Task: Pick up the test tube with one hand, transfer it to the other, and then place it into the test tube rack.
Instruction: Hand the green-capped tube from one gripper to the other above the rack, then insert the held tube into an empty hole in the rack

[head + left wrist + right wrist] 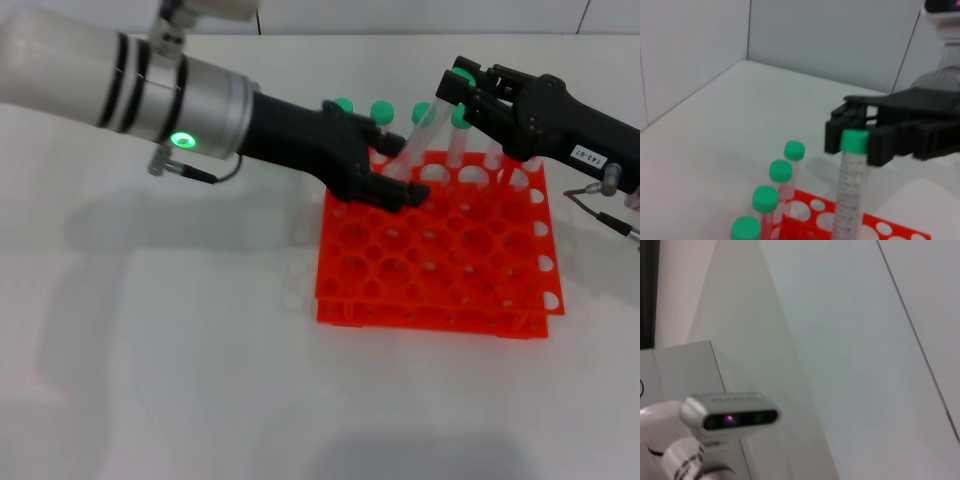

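The test tube (428, 135), clear with a green cap (854, 141), hangs tilted over the back of the orange test tube rack (430, 255). My left gripper (398, 170), on the silver-white arm, is opening at the tube's lower part, letting it go. From the right, the right gripper (456, 92) on the black arm is shut on the tube's cap. In the left wrist view its black fingers (880, 145) sit against both sides of the cap. The right wrist view shows none of these things.
Several other green-capped tubes (382, 110) stand in the rack's back row, close beside both grippers, and show as a line (781, 171) in the left wrist view. A white table (180, 350) spreads around the rack. A wall rises behind it.
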